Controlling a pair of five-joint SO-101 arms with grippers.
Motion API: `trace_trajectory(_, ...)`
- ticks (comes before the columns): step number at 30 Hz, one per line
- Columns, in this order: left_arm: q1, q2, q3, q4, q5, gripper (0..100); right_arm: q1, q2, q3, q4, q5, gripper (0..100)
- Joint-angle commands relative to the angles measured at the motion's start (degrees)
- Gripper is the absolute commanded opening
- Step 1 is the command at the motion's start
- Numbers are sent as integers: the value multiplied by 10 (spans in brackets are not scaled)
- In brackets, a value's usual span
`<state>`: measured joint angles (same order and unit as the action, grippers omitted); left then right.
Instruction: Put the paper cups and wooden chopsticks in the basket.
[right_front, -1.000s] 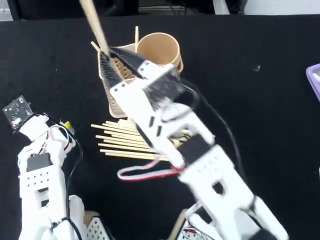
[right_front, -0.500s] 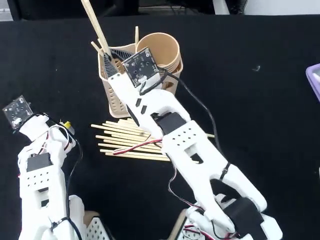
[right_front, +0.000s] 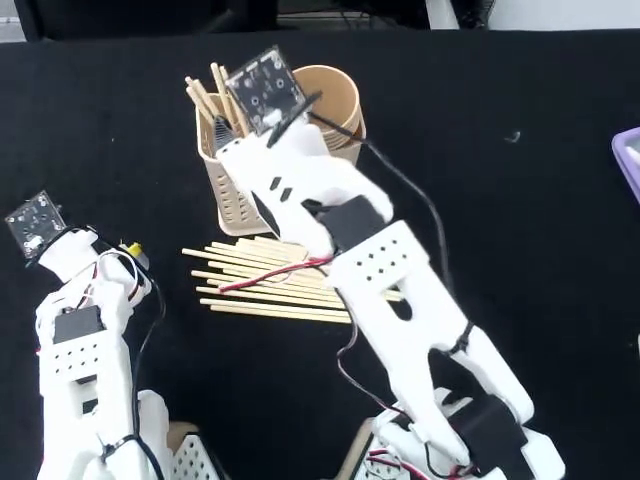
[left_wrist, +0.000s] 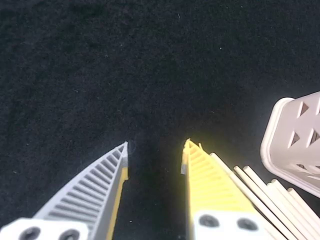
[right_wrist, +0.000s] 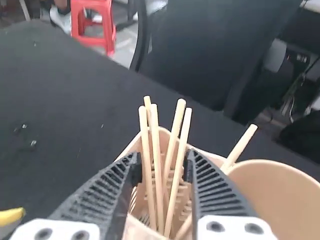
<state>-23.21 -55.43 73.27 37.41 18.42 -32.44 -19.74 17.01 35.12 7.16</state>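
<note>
— Where do the wooden chopsticks stand?

— Several upright chopsticks (right_front: 212, 92) are in the white slotted basket (right_front: 228, 200), leaning a little apart at their tips. A loose bundle of chopsticks (right_front: 255, 285) lies flat on the black surface (right_front: 520, 250), just in front of the basket and partly under the right arm.

— And the paper cup?

— The brown paper cup (right_front: 338, 92) is upright at the basket's other end, beside the standing sticks; it appears to sit inside the basket.

— The right gripper?

— The right gripper (right_wrist: 162, 156) hangs over the basket's mouth. Its black jaws are parted, with the upright sticks rising between them and nothing pinched.

— The left one?

— The left gripper (left_wrist: 155, 146) is low over bare surface, well off to the side, jaws apart and holding nothing. The ends of the loose bundle and a corner of the basket lie just beside its yellow jaw.
</note>
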Motion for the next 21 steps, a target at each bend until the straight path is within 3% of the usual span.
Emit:
trace_trajectory(1, 2, -11, -4, -10, 4, 180, -13, -70, -67, 133, -1, 102)
trace_trajectory(6, 2, -11, -4, -10, 4, 180, -37, -143, -28, 327, 3, 67)
trace_trajectory(10, 3, -11, -4, -10, 4, 180, -27, -161, 89, 404, 98, 68)
trace_trajectory(13, 3, -11, -4, -10, 4, 180, 3, -161, 211, 375, 171, 81)
trace_trajectory(18, 3, -11, -5, -10, 4, 180, 45, -160, 396, 249, 269, 211)
trace_trajectory(21, 3, -11, -4, -10, 4, 180, 51, -160, 468, 186, 312, 214)
